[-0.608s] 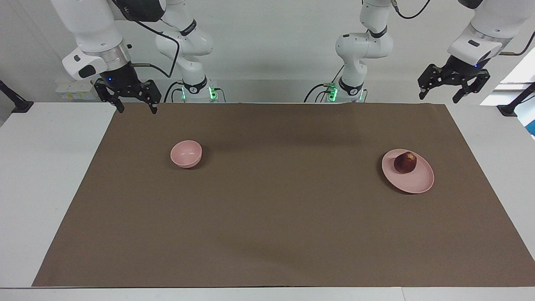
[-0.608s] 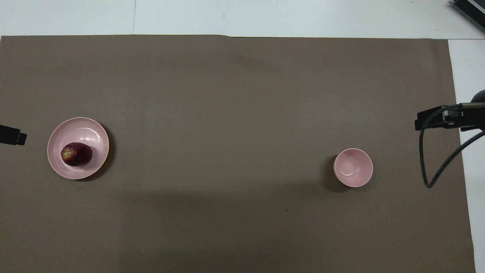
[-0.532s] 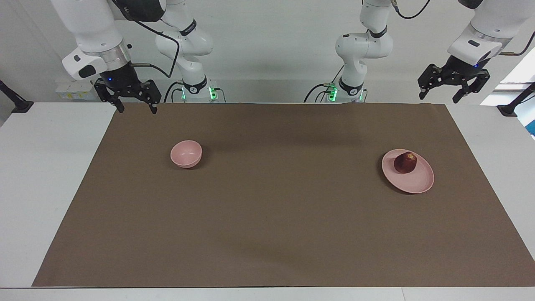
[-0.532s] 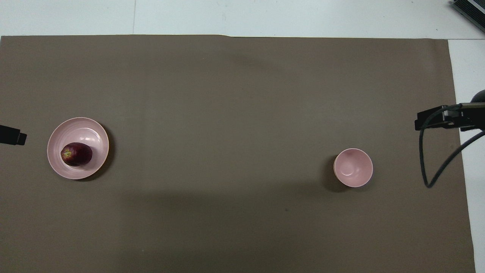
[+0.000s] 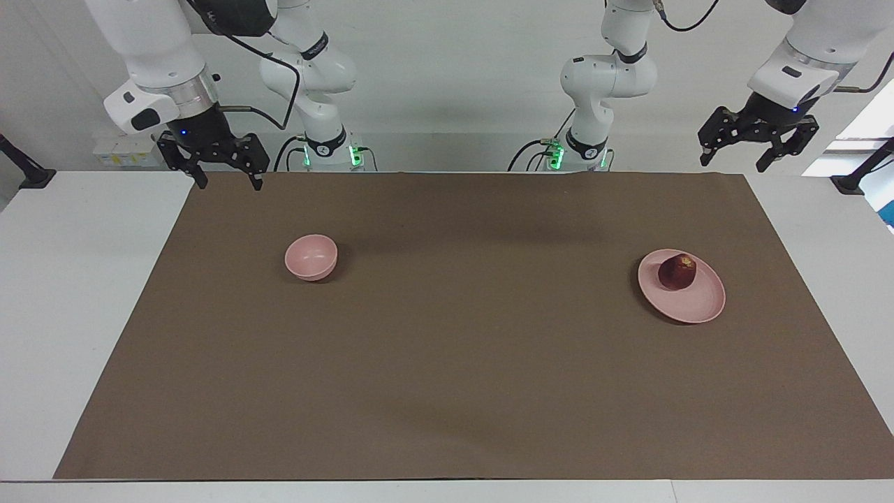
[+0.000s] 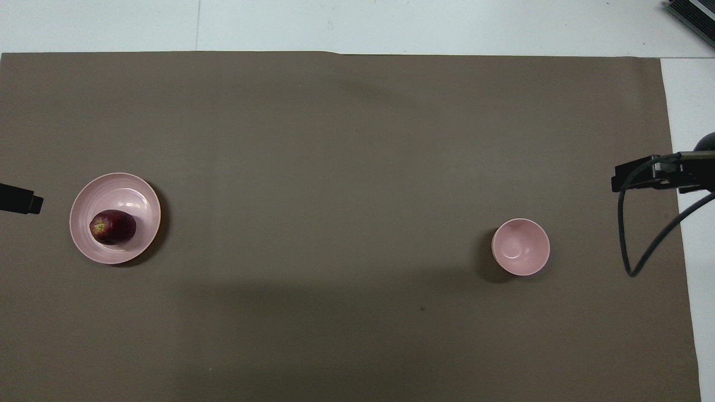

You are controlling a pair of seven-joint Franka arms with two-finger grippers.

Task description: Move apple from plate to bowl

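Almost nothing has shifted since the earlier frames: only the left pincer point(image 5: 758, 150) has edged slightly, while apple, plate and bowl lie exactly where they were.

The dark red apple point(image 5: 677, 272), a yellowish patch showing at its stem end, sits on the pale pink plate point(image 5: 691, 302), on the part of the plate nearer the robots. The plate rests on the brown mat point(image 5: 461, 363) toward the left arm's end of the table point(image 5: 63, 293). The small pink bowl point(image 5: 311, 257), upright with nothing in it, stands on the same mat toward the right arm's end, well apart from the plate and about level with it.

The left pincer hangs in the air at the mat's corner nearest the robots on the left arm's end, its fingers spread and holding nothing; in the overhead view only a dark tip of it point(image 6: 21, 200) shows at the edge, beside the plate but apart from it. The right pincer point(image 5: 225, 180) hangs over the matching corner at the right arm's end, fingers likewise spread and empty; from above, part of it point(image 6: 637, 177) and a looping black cable point(image 6: 628, 245) show near the mat's edge, clear of the bowl. Neither pincer touches apple, plate or bowl.
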